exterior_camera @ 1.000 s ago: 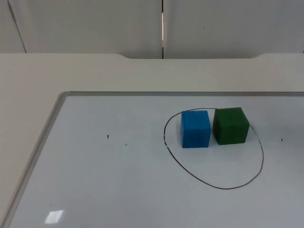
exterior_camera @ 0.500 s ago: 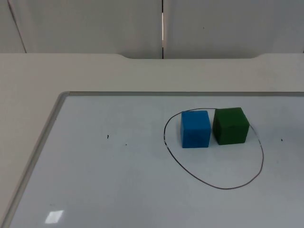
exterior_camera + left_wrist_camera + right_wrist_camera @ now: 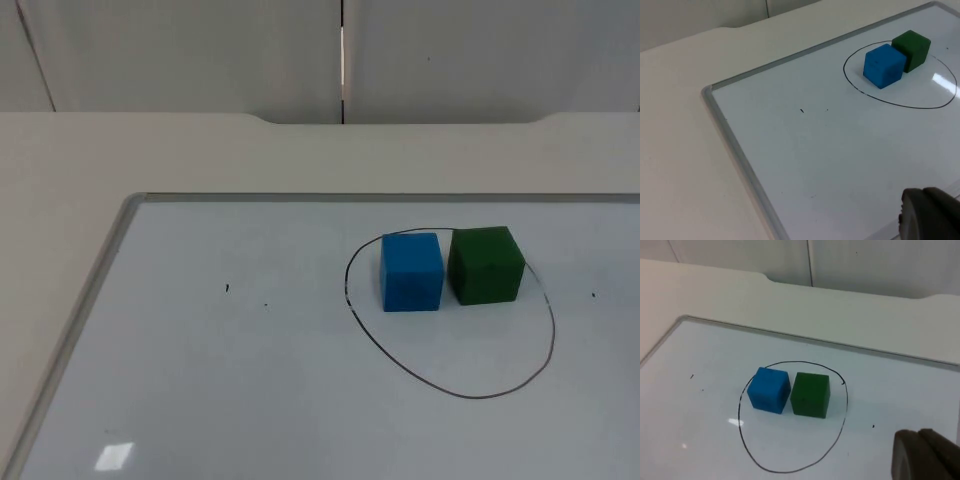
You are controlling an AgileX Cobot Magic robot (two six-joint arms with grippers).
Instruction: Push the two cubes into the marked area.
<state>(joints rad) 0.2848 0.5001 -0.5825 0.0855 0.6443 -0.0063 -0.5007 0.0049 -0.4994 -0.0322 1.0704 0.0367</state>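
Two cubes stood side by side inside the marked area (image 3: 548, 345), a black oval line drawn on the whiteboard (image 3: 250, 380). The blue cube (image 3: 411, 271) was at the left and the green cube (image 3: 485, 264) just beside it at the right, both close to the far edge of the oval. The left arm waited while the right arm moved, both away from the cubes. The left gripper (image 3: 930, 220) and the right gripper (image 3: 922, 455) were closed.

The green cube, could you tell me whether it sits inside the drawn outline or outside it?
Inside. The green cube sits within the drawn outline, beside the blue cube.
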